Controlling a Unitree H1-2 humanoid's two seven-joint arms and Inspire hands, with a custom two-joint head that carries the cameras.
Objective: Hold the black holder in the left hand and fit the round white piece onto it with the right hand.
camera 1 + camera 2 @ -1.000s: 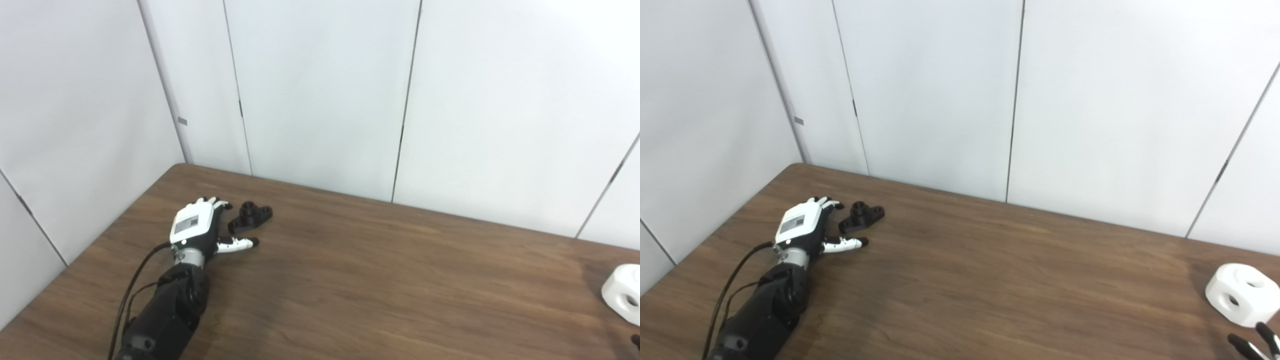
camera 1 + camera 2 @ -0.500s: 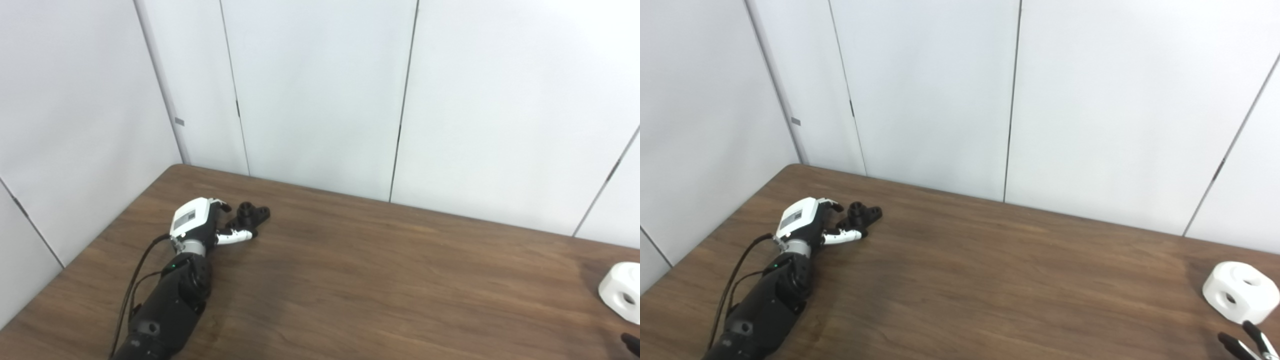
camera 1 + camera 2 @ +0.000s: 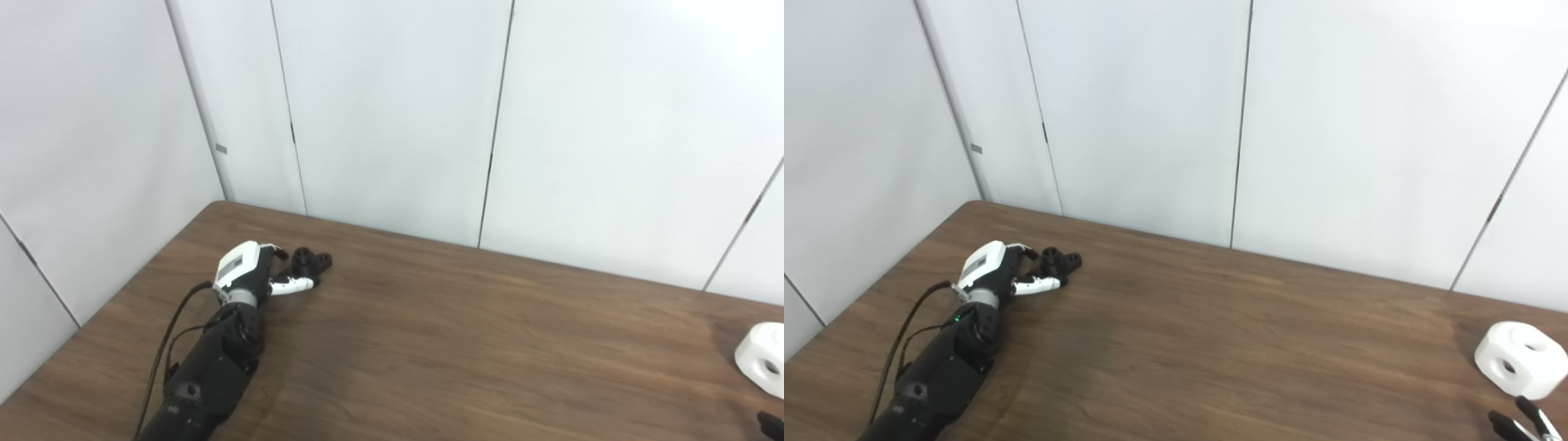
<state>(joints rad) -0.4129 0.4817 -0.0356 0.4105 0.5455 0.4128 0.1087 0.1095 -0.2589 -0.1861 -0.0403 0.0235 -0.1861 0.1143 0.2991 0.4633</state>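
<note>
Here the black holder (image 3: 309, 261) lies touching the left robot hand (image 3: 248, 275), its fingers spread around it.

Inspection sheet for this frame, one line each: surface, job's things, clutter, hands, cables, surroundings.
Surface: brown wood-grain table.
Job's things: black holder lies far left on the table; round white piece sits at the right edge, holes showing.
Clutter: nothing seen.
Hands: left hand is at the holder, fingers partly around it, grip not confirmed; right hand shows only dark fingertips, near the white piece.
Cables: black cable runs along the left forearm.
Surroundings: white wall panels.
</note>
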